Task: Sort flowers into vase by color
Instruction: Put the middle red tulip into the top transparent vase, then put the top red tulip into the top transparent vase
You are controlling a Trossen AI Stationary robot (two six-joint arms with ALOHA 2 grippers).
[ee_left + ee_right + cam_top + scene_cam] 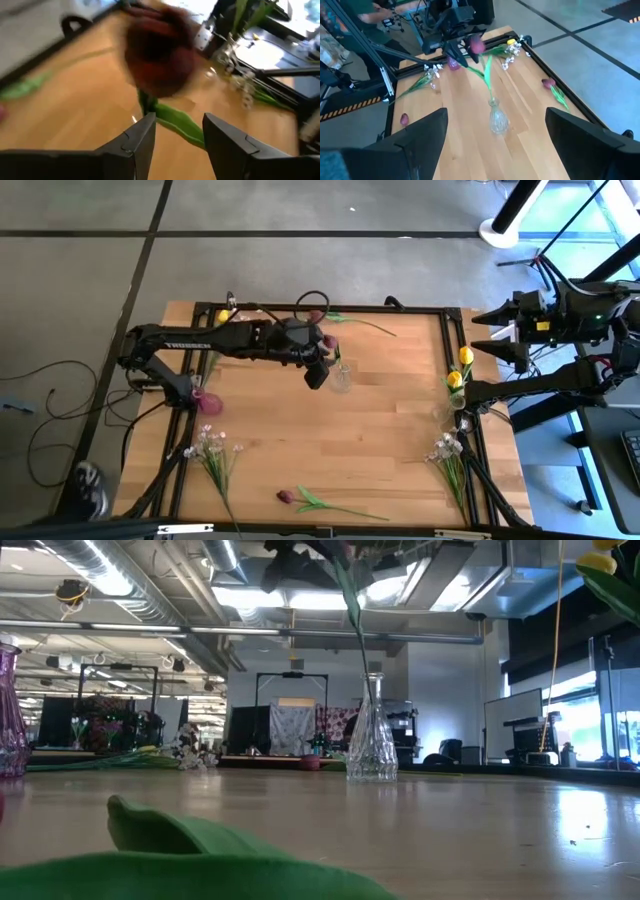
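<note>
Ceiling strip lights (100, 575) glare over an evenly lit worktop (380, 430). Just beyond the sharp left fingers (142, 142), a dark red tulip (157, 62) smears with motion blur; a foreground leaf (200, 855) lies unfocused.

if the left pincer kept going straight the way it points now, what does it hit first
Most likely the dark red tulip: the left pincer is part open short of its green stem, with the bloom right ahead. Past it lies bare table, though depth is unclear.
</note>
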